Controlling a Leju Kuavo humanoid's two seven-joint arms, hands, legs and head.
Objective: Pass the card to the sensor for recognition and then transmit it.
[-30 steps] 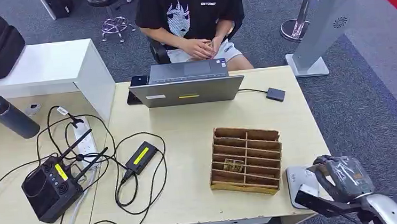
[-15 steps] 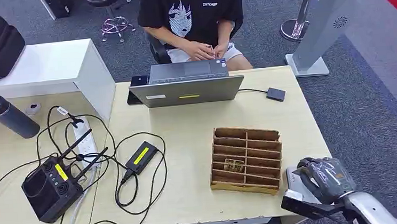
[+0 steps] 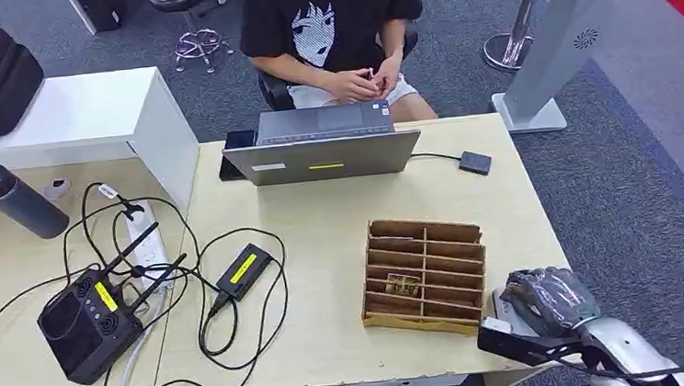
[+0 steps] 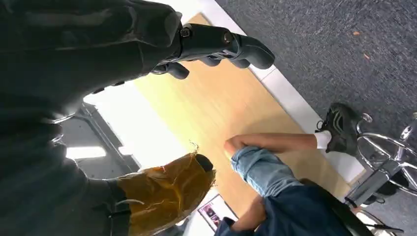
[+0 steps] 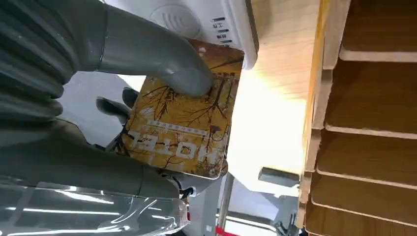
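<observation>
Bench [image 3: 340, 221], pale wood, carries everything; a person sits at its far edge behind a laptop [image 3: 323, 145]

Wooden card rack [image 3: 425, 275] stands on the robot's right half of the bench, its compartments open upward; one card lies in a slot near the front. Just beside the rack, toward the bench's right front corner, sits the white sensor [image 3: 504, 305] — a flat pad with a contactless wave mark on its face

Right hand [image 3: 549, 298] hovers at that corner, over the sensor. It pinches the card [image 5: 182, 125]: thick thumb pressed on the card's printed face, darker fingers behind it. Card is gold-brown with branch pattern and "HOTEL" lettering

Key relation, read from the right wrist view: the card's leading short edge overlaps the sensor's rim, just short of the wave mark. Long axis runs from the hand out toward the sensor. Touching or a hair above — cannot tell. The rack's wall runs alongside, near but apart

Left hand [image 4: 216, 46] is away from the work, fingers spread open with nothing in them; right hand is plainly the nearer

Judgement: recognition step in hand; next the card needs to be passed on
</observation>
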